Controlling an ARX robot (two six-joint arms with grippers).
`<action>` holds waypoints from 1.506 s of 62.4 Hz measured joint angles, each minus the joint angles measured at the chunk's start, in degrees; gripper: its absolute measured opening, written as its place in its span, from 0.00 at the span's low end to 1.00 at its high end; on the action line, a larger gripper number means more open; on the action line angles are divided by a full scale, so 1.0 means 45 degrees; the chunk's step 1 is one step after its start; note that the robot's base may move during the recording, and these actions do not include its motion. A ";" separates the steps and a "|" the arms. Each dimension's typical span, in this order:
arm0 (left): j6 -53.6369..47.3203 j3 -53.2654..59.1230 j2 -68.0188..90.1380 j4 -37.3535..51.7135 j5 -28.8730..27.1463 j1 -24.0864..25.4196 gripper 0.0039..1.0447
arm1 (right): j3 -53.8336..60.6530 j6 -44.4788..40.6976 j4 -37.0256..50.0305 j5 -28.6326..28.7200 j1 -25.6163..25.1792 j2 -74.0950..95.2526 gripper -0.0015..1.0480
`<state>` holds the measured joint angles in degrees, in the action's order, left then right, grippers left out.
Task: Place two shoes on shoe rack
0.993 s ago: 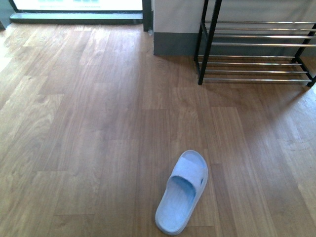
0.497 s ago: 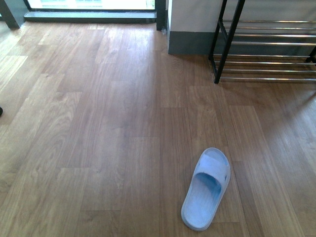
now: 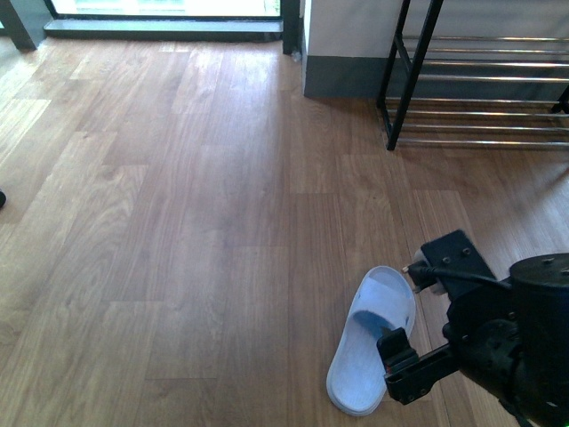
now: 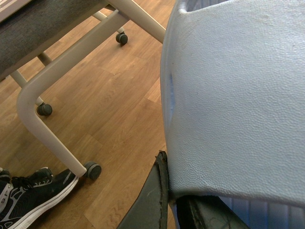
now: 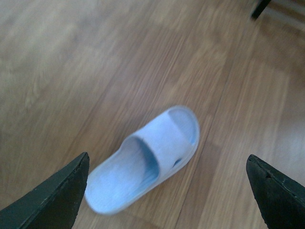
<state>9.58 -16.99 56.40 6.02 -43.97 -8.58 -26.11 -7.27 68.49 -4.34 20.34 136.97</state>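
The shoes in view are two light blue slippers and a black sneaker. One slipper (image 3: 369, 342) lies on the wooden floor, toe toward the shoe rack (image 3: 480, 89) at the far right. My right gripper (image 5: 167, 157) is open and hovers above this slipper (image 5: 147, 160), with the jaws wide apart on either side. The right arm (image 3: 507, 347) is at the lower right of the front view. My left gripper (image 4: 169, 191) is shut on the edge of the second slipper (image 4: 233, 95) and holds it off the floor. The left arm is out of the front view.
A pale tubular frame on casters (image 4: 43, 124) and a black sneaker with a white sole (image 4: 33, 195) are on the floor below the left gripper. A white wall with a grey base (image 3: 342, 76) stands left of the rack. The rack's black leg (image 5: 261, 7) shows far off.
The front view first shifted, so the slipper and rack moved right in the picture. Since then the right arm has come into view beside the floor slipper, which has not moved.
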 joint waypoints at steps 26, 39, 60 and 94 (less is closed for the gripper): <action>0.0000 0.0000 0.0000 0.0000 -0.0005 0.0000 0.01 | -0.3959 0.0277 -0.0282 -0.0185 -0.0185 0.4609 0.91; 0.0000 0.0000 0.0000 0.0000 0.0000 0.0000 0.01 | -0.5668 0.0068 -0.0612 -0.0568 -0.0996 0.6139 0.91; 0.0000 0.0000 0.0000 0.0000 0.0000 0.0000 0.01 | -0.7946 0.0117 -0.1064 -0.1316 -0.1651 0.7601 0.91; 0.0000 0.0000 0.0000 0.0000 0.0000 0.0000 0.01 | -0.9015 0.0393 -0.0996 -0.1991 -0.1613 0.8675 0.35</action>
<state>9.58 -16.99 56.40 6.02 -43.97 -8.58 -66.67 -5.50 64.01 -13.30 13.08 176.00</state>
